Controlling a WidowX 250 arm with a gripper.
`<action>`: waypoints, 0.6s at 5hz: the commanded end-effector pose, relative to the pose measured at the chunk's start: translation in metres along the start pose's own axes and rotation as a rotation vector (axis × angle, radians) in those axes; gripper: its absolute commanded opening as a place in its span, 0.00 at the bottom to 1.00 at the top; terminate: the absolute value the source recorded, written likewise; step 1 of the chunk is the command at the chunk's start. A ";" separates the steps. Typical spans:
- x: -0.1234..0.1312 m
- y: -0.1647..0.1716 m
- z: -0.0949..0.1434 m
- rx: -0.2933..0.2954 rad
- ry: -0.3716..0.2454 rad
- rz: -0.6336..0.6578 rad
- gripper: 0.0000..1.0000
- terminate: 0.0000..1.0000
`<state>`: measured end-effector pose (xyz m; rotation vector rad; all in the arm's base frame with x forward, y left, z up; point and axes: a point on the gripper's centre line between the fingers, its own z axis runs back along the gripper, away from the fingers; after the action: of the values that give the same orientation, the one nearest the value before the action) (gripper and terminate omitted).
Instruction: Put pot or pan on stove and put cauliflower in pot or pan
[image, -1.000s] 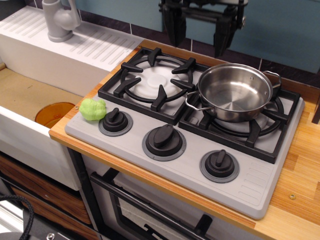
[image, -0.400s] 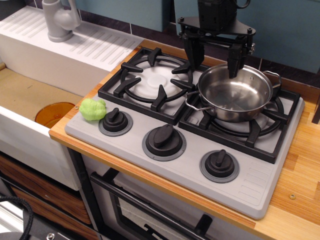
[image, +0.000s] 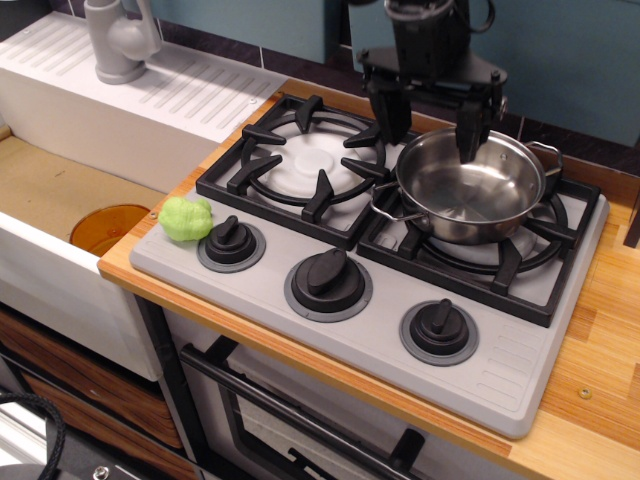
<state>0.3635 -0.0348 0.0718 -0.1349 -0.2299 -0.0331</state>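
Note:
The shiny steel pan (image: 470, 187) with two wire loop handles sits on the right burner of the grey stove (image: 380, 270). It holds nothing. My black gripper (image: 430, 125) hangs open at the pan's back left rim, one finger (image: 386, 118) outside the rim and the other finger (image: 470, 132) over the pan's inside. The light-green cauliflower (image: 186, 218) lies at the stove's front left corner, next to the left knob (image: 230, 242), far from the gripper.
The left burner (image: 306, 160) is bare. A white sink with a grey tap (image: 118, 40) stands to the left, with an orange disc (image: 108, 228) in its basin. The wooden counter (image: 600, 330) runs along the right, and a tiled wall stands behind.
My gripper has come down from above the stove to the pan's back left rim, staying open. The pan and the cauliflower have not moved.

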 end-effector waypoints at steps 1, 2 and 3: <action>-0.002 -0.008 0.000 0.002 -0.061 0.002 1.00 0.00; -0.007 -0.011 -0.009 -0.005 -0.081 0.008 1.00 0.00; -0.011 -0.015 -0.017 -0.012 -0.081 0.023 0.00 0.00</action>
<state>0.3505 -0.0487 0.0430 -0.1496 -0.2742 0.0079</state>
